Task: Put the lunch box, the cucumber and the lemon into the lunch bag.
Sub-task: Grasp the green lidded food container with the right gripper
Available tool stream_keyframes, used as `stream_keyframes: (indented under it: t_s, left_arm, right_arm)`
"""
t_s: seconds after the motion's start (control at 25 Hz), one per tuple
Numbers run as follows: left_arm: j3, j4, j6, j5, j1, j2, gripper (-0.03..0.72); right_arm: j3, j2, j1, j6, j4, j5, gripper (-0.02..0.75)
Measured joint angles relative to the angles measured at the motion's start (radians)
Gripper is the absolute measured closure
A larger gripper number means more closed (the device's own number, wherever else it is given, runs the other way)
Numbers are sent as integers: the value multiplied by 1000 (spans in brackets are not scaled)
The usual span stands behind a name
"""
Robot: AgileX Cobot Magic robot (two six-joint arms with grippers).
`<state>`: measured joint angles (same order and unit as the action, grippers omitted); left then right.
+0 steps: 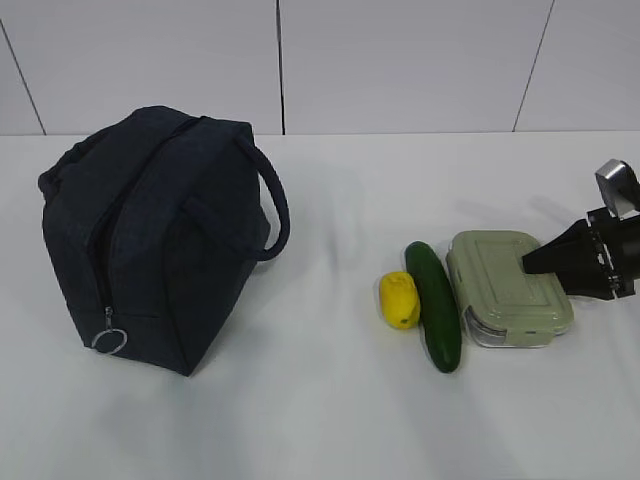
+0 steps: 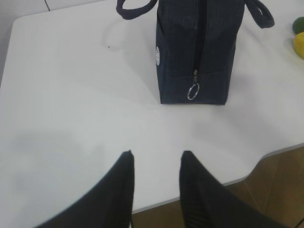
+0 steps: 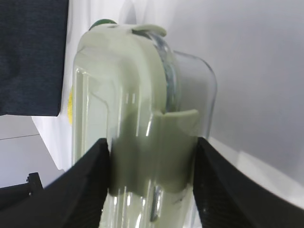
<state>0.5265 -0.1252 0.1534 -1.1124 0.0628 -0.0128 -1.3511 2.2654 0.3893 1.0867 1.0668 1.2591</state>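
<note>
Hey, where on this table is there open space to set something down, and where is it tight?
Bare table lies between the lunch bag and the lemon, and along the front edge. Crowded at right: lemon, cucumber and lunch box sit packed together, the right gripper straddling the box.

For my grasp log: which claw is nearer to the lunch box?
Right. The right claw straddles the lunch box. The left claw hangs far away, before the lunch bag.

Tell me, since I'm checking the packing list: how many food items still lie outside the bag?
2. The small yellow oval lemon lies left of the long dark green cucumber, touching it, beside the sage-lidded clear lunch box. Anything inside the zipped navy fabric bag is hidden.
</note>
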Motion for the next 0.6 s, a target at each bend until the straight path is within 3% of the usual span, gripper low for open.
stream_keyframes:
  t_s: [0.44, 0.6]
  left_arm:
    - [12, 0, 0, 15, 0, -4, 457]
    - [58, -2, 8, 17, 0, -87, 517]
  right_arm:
    - [0, 0, 0, -2, 0, 0, 337]
    - [0, 0, 0, -18, -4, 0, 338]
